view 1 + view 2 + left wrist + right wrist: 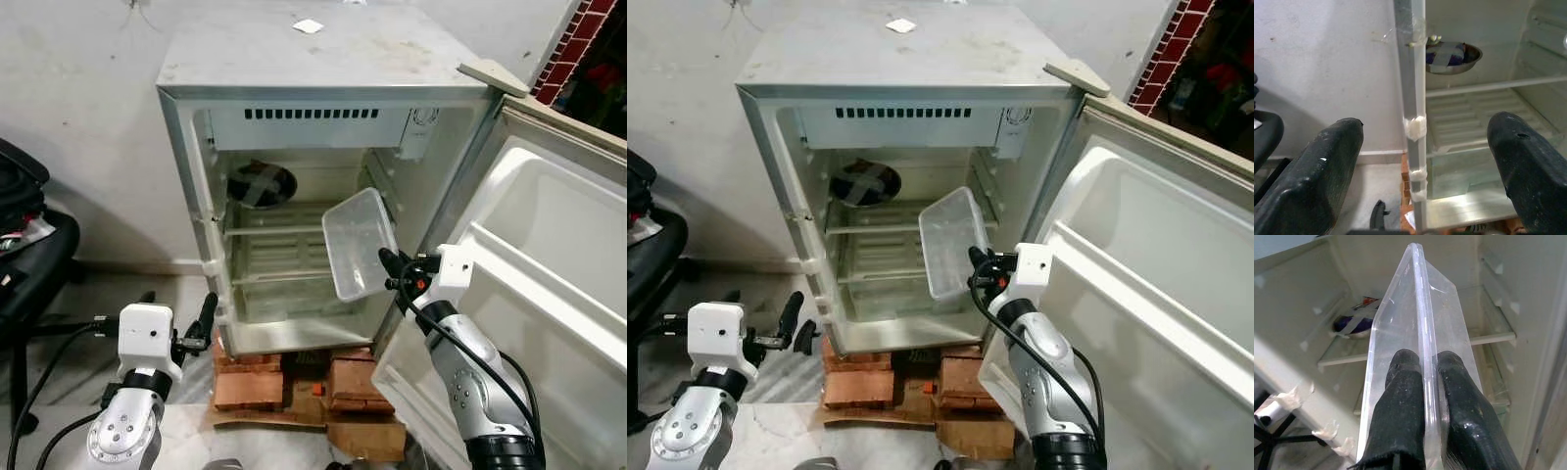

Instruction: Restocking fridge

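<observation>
1. A small white fridge [323, 59] with a dusty flat top stands against a pale wall, and its door [549, 264] is swung wide open to the robot's right.
2. The fridge rests on reddish bricks [294, 382] that lie on the floor under its front edge.
3. The right gripper [392, 269] is raised in front of the open fridge, near the right side of the opening.
4. Its two black fingers [1405, 401] are pressed together on the rim of a clear rectangular plastic container [358, 243]; the rim sits between them in the right wrist view.
5. The container is held in the air, tilted up on its edge, with its open side turned toward the robot. It is at the level of the middle glass shelf [274, 231] and does not rest on any shelf.
6. On the upper shelf, at the back left, there is a round metal bowl [261, 183] with a dark content and strips of grey tape across it.
7. The left gripper [201, 328] is low, just beside the left front edge of the fridge, and its fingers [1322, 171] stand wide apart with nothing between them.
8. In the left wrist view, the left wall edge of the fridge has pieces of white tape [1414, 128] on it.
9. A black chair [29, 255] stands at the far left, well apart from the fridge.
10. A small white square of paper [308, 26] lies on the fridge top.
</observation>
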### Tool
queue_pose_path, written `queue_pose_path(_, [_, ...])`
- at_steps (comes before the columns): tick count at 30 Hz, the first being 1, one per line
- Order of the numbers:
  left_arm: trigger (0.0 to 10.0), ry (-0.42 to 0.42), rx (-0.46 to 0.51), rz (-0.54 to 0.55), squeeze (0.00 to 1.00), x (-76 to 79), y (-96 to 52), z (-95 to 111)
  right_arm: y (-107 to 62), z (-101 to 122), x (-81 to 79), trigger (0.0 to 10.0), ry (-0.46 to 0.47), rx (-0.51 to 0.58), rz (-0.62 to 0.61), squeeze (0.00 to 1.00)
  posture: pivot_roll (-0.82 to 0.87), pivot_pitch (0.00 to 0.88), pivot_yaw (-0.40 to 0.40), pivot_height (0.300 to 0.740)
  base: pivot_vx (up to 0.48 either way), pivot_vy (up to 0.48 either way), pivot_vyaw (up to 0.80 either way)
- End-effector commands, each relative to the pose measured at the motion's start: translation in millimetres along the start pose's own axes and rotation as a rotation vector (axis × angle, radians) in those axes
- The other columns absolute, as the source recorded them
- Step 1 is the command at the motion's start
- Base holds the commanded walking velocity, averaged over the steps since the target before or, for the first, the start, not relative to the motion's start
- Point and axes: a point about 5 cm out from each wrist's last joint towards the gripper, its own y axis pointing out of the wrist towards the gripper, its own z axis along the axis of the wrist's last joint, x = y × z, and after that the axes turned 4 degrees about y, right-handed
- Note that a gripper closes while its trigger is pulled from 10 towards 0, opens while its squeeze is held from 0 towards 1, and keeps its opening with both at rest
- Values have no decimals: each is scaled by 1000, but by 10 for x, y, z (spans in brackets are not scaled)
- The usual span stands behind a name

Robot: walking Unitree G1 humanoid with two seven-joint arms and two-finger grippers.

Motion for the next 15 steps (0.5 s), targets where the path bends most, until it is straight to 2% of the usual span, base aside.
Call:
queue_pose_path(1, [10000, -7, 12, -6, 0, 17, -1, 46, -16, 69, 11, 10000, -9, 20, -5, 0, 148, 34, -75, 740, 304, 0, 0])
queue_pose_path(15, [10000, -8, 0, -11, 0, 37, 8, 40, 12, 70, 4, 10000, -9, 12, 2, 0, 148, 36, -77, 740, 289, 0, 0])
